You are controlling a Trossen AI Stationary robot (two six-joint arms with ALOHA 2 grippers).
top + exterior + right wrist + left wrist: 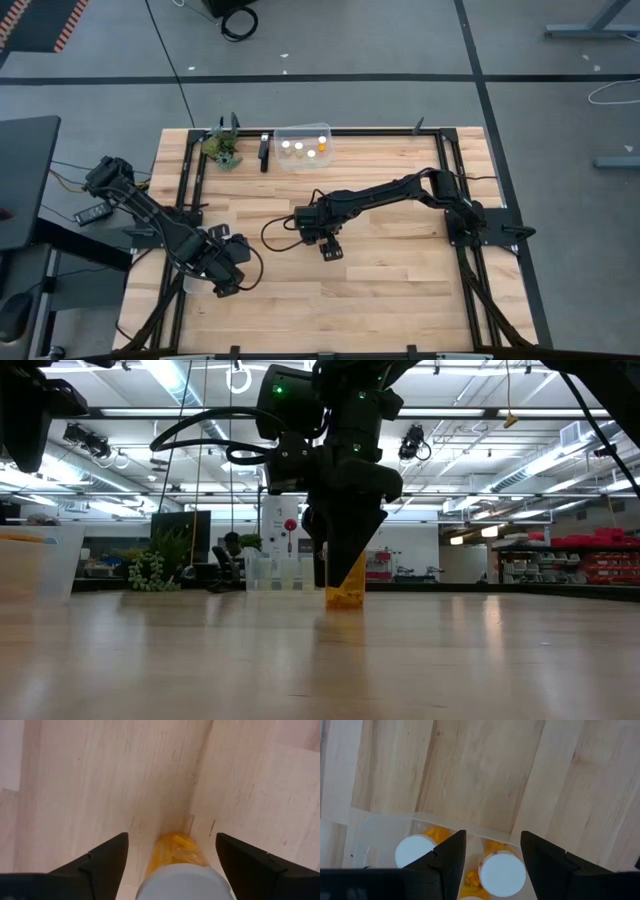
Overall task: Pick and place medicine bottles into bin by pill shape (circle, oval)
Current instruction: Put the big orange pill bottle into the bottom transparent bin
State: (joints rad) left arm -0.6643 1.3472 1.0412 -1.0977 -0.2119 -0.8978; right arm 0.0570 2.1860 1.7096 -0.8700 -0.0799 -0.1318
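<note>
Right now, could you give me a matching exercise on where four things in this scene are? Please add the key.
Things:
1. right gripper
2. left gripper
3. green plant
4. lone bottle

Places or states:
a. at the table's far edge, beside the far clear bin
b. upright on bare wood, mid-table
c. above the clear bin on the table's left side, which holds capped bottles
d. open, its fingers apart on either side of a bottle

Pairs: 1-d, 2-c, 3-a, 4-b

Amber-orange medicine bottle point(179, 851) with white cap; pale wood-grain table point(400, 290); dark grippers; green plant point(223, 148), upper left.
</note>
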